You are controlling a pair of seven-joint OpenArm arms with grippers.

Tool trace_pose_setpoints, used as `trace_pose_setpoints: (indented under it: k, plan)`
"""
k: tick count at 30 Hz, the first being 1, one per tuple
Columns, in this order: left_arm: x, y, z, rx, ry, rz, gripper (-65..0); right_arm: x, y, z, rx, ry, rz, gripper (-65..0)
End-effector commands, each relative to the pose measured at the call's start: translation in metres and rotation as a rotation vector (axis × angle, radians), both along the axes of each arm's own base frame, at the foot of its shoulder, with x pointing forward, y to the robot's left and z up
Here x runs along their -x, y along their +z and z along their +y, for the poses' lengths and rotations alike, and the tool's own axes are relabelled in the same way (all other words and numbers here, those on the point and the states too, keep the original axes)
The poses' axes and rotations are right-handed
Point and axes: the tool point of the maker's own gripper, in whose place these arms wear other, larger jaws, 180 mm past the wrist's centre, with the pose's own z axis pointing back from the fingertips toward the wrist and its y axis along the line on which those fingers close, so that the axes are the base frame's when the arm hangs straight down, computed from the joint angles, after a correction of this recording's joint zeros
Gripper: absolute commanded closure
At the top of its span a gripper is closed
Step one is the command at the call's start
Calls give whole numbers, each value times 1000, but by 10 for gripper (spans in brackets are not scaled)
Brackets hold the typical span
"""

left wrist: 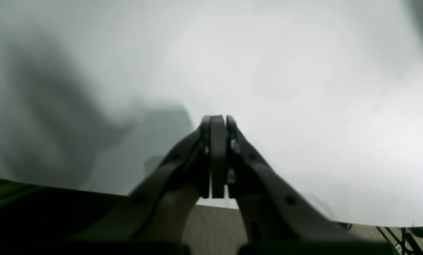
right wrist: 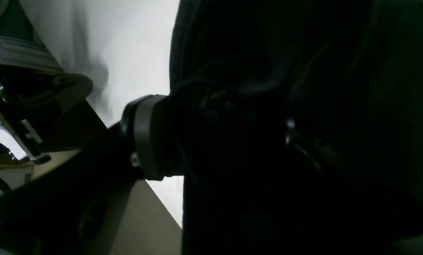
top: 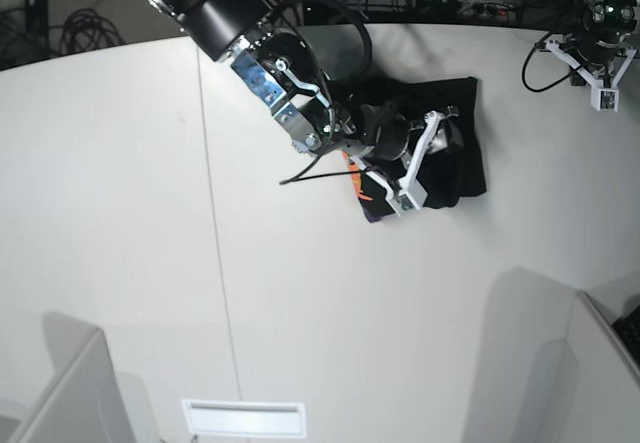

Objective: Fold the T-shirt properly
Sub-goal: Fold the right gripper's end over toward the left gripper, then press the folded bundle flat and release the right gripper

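Base view shows the T-shirt (top: 462,128) lying as a compact, bunched black bundle on the white table (top: 120,213), toward the far right part of the surface. A sliver of its purple and orange print peeks out at the bundle's near-left corner, just under the arm. The right arm reaches in from the top of this view and slants down across the cloth, so that the right hand (top: 425,158) sits right over the shirt with its white finger brackets spread to either side of the fabric. Right wrist view is almost filled by dark cloth: one black finger pad (right wrist: 146,136) stands clear at the left against the pale table, and the other finger is lost in the blackness on the right, with shirt fabric lying between them. From these pictures the fingers appear parted and not pinching the cloth, though the darkness hides whether any fold touches them. Left wrist view shows the left hand (left wrist: 218,122) with its two pads pressed flat together and nothing between them, hovering above bare table near its edge. In the base view that hand (top: 600,58) sits at the far right corner, well apart from the shirt.
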Motion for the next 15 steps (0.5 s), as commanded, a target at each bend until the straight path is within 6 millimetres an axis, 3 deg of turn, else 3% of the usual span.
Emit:
trace_pose_setpoints:
  k: [1, 6, 8, 15]
  plan:
    - [-4, 9, 5, -24, -13, -23, 0, -7, 19, 10, -51, 1, -33, -371]
    - [-6, 12, 5, -30, -17, -30, 0, -5, 19, 11, -50, 7, -28, -372]
    - [-6, 14, 7, -33, -12, -33, 0, 4, 19, 18, -47, 42, -33, -372]
    - [2, 30, 34, -82, 62, -64, 0, 31, 25, 42, -25, 184, -90, -371]
